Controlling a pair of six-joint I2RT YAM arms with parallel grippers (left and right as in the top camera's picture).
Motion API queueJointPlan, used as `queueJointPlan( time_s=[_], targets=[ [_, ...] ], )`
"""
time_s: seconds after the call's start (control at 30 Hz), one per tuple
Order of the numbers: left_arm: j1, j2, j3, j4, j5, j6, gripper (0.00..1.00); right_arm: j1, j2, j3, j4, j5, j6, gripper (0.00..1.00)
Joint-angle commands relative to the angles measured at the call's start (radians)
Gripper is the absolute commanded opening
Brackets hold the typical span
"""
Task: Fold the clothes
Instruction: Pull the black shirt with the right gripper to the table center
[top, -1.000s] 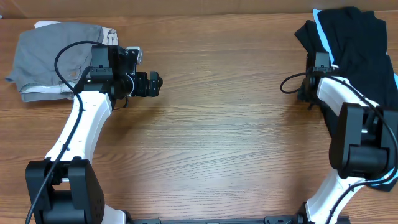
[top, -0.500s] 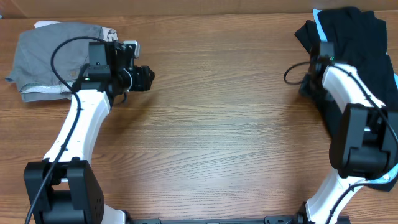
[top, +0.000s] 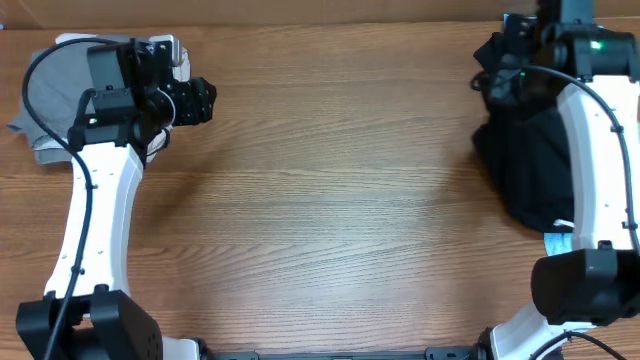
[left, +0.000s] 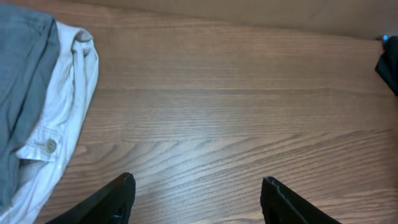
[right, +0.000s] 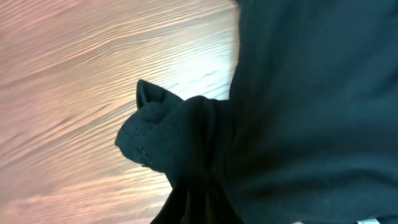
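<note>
The black T-shirt (top: 530, 160) hangs bunched from my right gripper (top: 503, 82) at the far right of the table, draping down toward the front. In the right wrist view its dark cloth (right: 186, 137) fills the right part of the frame, and the right gripper (right: 200, 208) is shut on a gathered fold of it. My left gripper (top: 200, 100) is at the back left beside the grey garment (top: 50, 90). The left wrist view shows the left gripper (left: 199, 200) open over bare wood, nothing between its fingers (left: 121, 198). The grey garment (left: 22, 93) and a beige piece (left: 65, 118) with a button lie to its left.
A light-blue scrap (top: 556, 243) shows under the black cloth near my right arm's base. The wooden table (top: 340, 200) stretches between the two arms. A pale wall edge runs along the back.
My right gripper shut on the black T-shirt and raised it toward the back, pulling it up off the pile. The left arm swung back left toward the grey garment, jaws somewhat narrower.
</note>
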Motion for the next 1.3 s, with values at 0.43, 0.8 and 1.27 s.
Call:
queueJointPlan(
  time_s=[0.43,0.8,1.27],
  targets=[
    [0.122,-0.027,0.047,0.031,-0.005,-0.030,0.75,0.596,0.014,0.030,0.092,-0.117,0.012,0.04],
    [0.149,-0.027,0.047,0.032,-0.029,-0.029,0.80,0.884,0.166,0.021,0.181,-0.186,0.015,0.11],
    [0.148,-0.026,0.047,0.032,-0.074,-0.021,0.95,0.936,0.174,0.025,0.193,-0.229,0.042,0.49]
  ],
)
